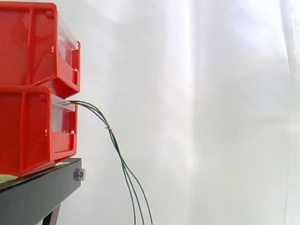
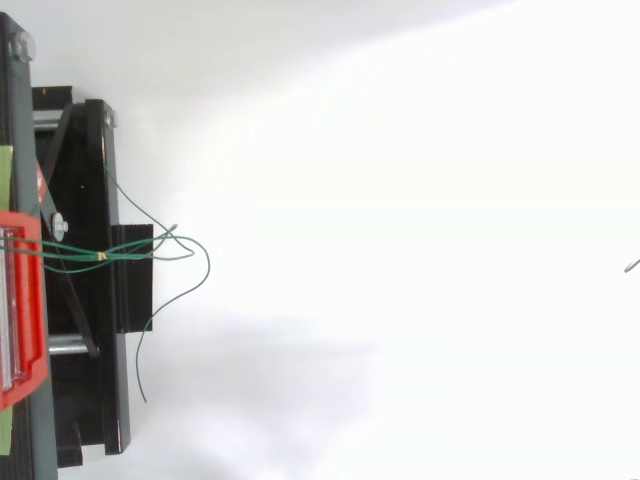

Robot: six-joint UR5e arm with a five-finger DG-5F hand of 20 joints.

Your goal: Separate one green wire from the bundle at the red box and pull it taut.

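Green wires (image 1: 93,110) hang tied from the lower red bin (image 1: 28,131). Grabbing near the tie (image 1: 108,127) risks catching several. The hand's grip cannot be told.

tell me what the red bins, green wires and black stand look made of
Red bins: glossy moulded plastic, by their sheen, with clear fronts. Green wires: thin and flexible, likely plastic-insulated, since they droop in curves. Black stand: probably painted metal, smooth with a bolt at its edge.
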